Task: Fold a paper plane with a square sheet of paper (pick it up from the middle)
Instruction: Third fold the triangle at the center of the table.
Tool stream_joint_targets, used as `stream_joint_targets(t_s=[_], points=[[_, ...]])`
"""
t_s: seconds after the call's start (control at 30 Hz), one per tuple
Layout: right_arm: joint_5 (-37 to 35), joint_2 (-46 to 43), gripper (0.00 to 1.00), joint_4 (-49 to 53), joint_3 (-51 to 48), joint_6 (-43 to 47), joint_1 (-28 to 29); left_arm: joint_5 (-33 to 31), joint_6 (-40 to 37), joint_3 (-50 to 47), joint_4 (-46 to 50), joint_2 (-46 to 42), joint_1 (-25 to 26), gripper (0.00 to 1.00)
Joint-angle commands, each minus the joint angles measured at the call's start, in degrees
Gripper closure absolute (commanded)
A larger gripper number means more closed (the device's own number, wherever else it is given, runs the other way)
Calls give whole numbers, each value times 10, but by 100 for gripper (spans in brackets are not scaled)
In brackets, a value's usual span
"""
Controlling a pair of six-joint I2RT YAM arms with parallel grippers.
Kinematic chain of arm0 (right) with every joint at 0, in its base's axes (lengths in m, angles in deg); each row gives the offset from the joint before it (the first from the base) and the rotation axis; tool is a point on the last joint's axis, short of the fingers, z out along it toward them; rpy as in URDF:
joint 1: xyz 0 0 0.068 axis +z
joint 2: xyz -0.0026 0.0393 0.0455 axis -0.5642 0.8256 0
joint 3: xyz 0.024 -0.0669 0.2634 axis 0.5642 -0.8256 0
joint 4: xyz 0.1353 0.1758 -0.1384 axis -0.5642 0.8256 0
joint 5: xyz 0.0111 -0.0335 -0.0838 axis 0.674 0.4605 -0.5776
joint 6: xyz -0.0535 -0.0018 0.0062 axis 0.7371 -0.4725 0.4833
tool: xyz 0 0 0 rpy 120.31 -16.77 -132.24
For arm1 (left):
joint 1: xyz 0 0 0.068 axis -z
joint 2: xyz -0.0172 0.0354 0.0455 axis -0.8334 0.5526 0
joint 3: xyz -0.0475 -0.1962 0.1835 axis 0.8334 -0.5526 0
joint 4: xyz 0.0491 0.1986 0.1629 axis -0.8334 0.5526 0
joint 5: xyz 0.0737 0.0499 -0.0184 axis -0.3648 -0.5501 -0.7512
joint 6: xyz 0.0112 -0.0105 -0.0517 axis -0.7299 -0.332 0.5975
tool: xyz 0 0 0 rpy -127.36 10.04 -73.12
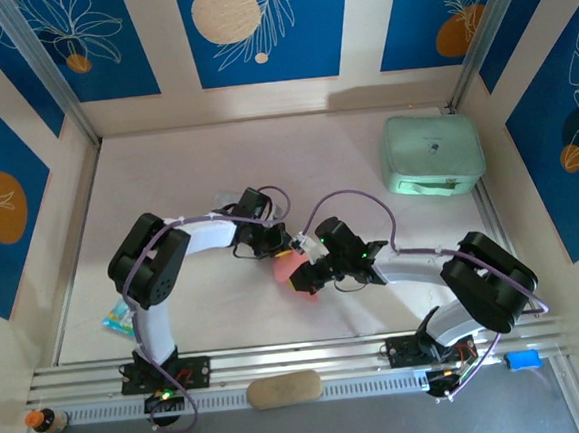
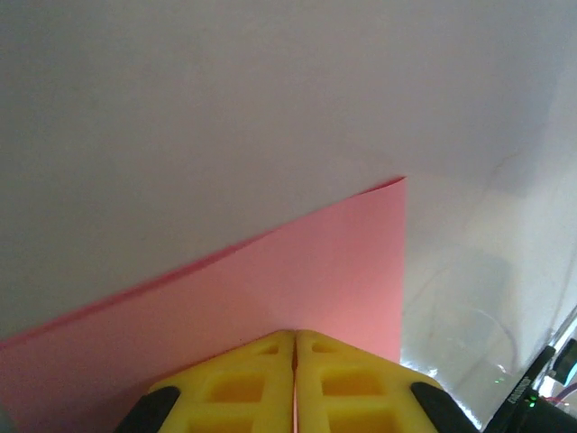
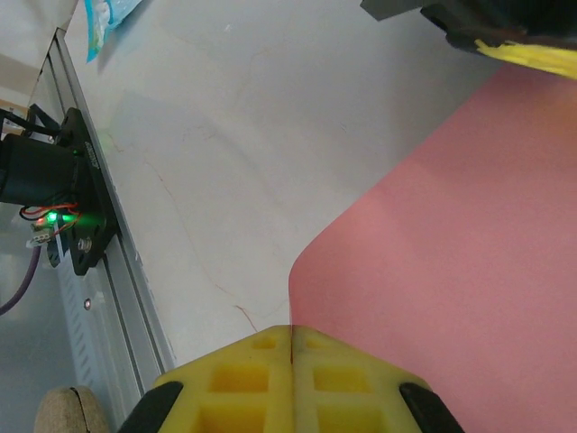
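The square sheet of paper (image 1: pixel 294 274), salmon-pink and matte, hangs between both grippers near the middle of the table. My left gripper (image 1: pixel 277 246) is shut on its far edge. In the left wrist view the yellow fingertips (image 2: pixel 295 336) meet on the paper (image 2: pixel 306 262), whose corner points up. My right gripper (image 1: pixel 311 270) is shut on the near edge. In the right wrist view its jaws (image 3: pixel 291 329) pinch the sheet (image 3: pixel 451 262), which curves away toward the left gripper's yellow finger (image 3: pixel 532 56). A dart-shaped paper plane is out of view.
A mint-green case (image 1: pixel 432 155) sits at the back right. A clear plastic packet (image 1: pixel 118 315) lies by the left arm. A tan oblong pad (image 1: pixel 283 389) rests on the front rail, and the left arm's base (image 3: pixel 54 198) stands at the table's near edge.
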Motion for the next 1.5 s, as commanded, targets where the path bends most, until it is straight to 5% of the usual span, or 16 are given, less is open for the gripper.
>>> stream_joint_targets(t_s=[0.0, 0.47, 1.47], points=[[9, 9, 98, 7, -4, -10, -6, -4, -26, 8, 25, 18, -2, 92], [-75, 29, 98, 60, 20, -20, -30, -16, -29, -9, 29, 11, -2, 93], [-133, 36, 98, 91, 33, -20, -39, -17, -23, -13, 24, 5, -2, 93]])
